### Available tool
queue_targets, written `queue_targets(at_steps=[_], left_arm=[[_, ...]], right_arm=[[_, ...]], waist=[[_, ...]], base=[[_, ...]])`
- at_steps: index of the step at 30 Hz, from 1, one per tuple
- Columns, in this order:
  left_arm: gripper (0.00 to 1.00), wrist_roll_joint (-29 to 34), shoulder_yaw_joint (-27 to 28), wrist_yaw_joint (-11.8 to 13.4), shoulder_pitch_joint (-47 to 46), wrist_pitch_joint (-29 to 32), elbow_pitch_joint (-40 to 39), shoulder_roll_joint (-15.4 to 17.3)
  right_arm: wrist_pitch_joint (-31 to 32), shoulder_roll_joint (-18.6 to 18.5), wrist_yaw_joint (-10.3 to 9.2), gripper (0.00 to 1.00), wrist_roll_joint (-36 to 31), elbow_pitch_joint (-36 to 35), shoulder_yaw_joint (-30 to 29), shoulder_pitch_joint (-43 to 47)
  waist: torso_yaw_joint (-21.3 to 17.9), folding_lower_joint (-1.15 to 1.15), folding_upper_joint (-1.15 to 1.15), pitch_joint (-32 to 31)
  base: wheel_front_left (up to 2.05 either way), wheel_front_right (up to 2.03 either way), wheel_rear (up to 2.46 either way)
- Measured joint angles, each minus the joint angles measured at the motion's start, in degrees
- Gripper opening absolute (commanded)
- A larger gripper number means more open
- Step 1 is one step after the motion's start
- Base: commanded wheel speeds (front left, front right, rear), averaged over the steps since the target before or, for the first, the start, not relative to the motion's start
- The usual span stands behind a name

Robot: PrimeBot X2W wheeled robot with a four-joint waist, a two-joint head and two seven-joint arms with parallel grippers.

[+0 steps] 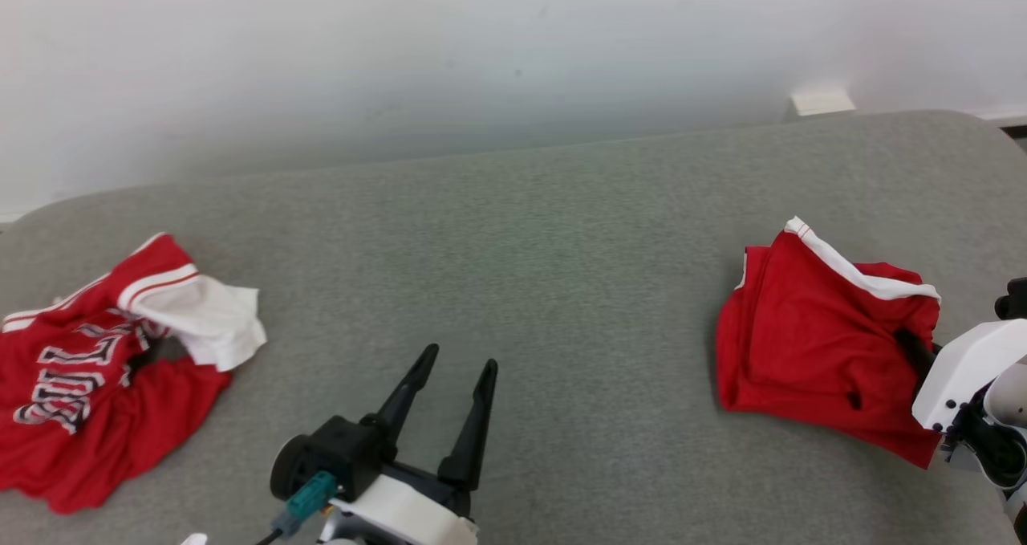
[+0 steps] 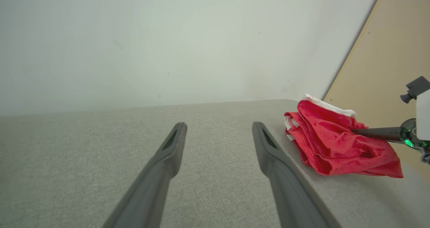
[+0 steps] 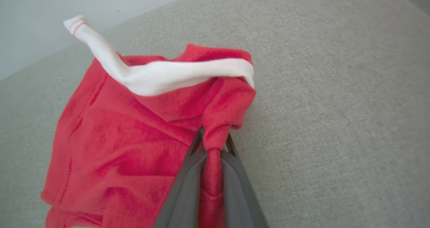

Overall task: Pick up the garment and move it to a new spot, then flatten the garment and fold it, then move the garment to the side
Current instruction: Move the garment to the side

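End effectors (image 1: 462, 356) (image 3: 215, 134), two; red garments (image 1: 810, 336) (image 1: 80, 416), two

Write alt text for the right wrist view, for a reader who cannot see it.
The right gripper is shut on a pinched fold of a crumpled red garment with a white band, which lies on a grey fabric surface. A pale wall shows at the upper left.
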Motion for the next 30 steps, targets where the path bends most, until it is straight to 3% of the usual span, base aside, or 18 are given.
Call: queue_targets(at_steps=[7,13,20,30], left_arm=[[1.0,0.0,-2.48,0.01,-1.34,0.0,0.44,-0.02],[1.0,0.85,-2.65,0.0,-2.79,0.0,0.38,-0.03],[1.0,2.4,-1.05,-0.24,-5.15,0.0,-0.82,0.21],[1.0,4.22,0.53,-0.53,-7.45,0.0,-2.81,1.96]], right_arm=[[-0.73,-0.56,0.0,0.0,2.05,-2.92,1.36,2.01],[-2.1,-3.18,0.0,0.0,2.33,-5.87,2.68,1.57],[-3.72,-10.04,0.0,0.0,1.1,-6.59,3.04,-3.34],[-5.11,-19.98,0.0,0.0,-4.54,-0.29,4.92,-11.76]], waist=[[-4.17,0.0,0.0,0.44],[-3.96,0.0,0.0,2.33],[-1.57,0.0,0.0,7.98],[2.2,0.01,0.0,17.11]], base=[[0.0,0.0,0.0],[0.0,0.0,0.0],[0.0,0.0,0.0],[0.0,0.0,0.0]])
